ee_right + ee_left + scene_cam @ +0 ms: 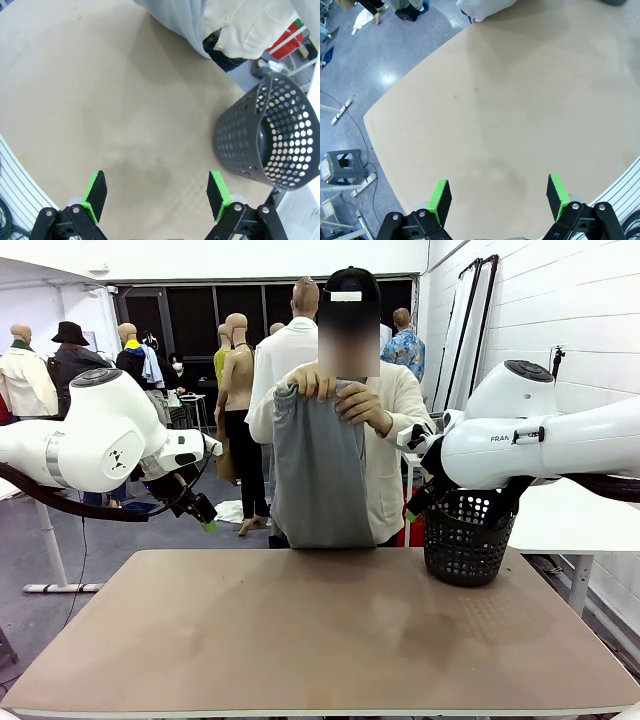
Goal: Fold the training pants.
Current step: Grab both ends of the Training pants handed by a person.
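Note:
The light grey training pants (318, 470) hang doubled over from both hands (345, 395) of the person at the table's far side, their lower end just above the far edge. A corner of the pants (177, 20) shows at the top of the right wrist view. My left gripper (203, 516) hovers off the table's far left corner; its green pads (439, 198) stand wide apart, open over bare tabletop. My right gripper (418, 502) hangs by the basket, open with nothing between its pads (217, 193).
A black perforated basket (466, 536) stands at the table's far right, lying tilted in the right wrist view (272, 140). The brown tabletop (320, 620) spreads bare between the arms. A grey stool (342, 165) sits on the floor past the table's left edge.

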Available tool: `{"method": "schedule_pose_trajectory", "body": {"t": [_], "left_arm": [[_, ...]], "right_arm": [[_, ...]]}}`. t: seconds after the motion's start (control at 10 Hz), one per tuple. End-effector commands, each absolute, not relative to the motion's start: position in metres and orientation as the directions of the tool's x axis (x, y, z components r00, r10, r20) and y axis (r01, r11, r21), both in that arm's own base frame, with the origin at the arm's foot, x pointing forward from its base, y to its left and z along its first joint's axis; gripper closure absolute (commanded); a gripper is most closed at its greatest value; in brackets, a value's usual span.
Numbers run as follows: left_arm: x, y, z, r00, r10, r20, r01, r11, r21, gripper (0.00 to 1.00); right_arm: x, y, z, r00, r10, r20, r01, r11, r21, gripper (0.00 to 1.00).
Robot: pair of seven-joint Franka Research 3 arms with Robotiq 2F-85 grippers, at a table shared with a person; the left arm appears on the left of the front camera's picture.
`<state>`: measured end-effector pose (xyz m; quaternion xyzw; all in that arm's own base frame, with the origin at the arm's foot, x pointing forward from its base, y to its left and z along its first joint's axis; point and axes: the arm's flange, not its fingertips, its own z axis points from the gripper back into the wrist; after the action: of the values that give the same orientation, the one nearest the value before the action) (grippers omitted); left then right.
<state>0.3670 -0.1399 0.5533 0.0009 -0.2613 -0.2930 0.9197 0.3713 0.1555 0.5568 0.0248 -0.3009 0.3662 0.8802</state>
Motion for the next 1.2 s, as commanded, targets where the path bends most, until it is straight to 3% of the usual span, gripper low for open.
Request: {"method": "schedule_pose_trajectory", "body": {"t": [0.0, 1.1], "left_arm": [[0.3674, -0.1392, 0.5556, 0.692, -0.541, 0.478, 0.540, 0.827, 0.154, 0.00], [0.3674, -0.1392, 0.5556, 0.692, -0.541, 0.478, 0.540, 0.827, 0.154, 0.00]], "right_arm": [[0.3719, 0.1551, 0.5561, 0.552, 0.629, 0.547, -0.660, 0.731, -0.174, 0.00], [0.3719, 0.1551, 0.5561, 0.552, 0.629, 0.547, -0.660, 0.731, -0.174, 0.00]]}}
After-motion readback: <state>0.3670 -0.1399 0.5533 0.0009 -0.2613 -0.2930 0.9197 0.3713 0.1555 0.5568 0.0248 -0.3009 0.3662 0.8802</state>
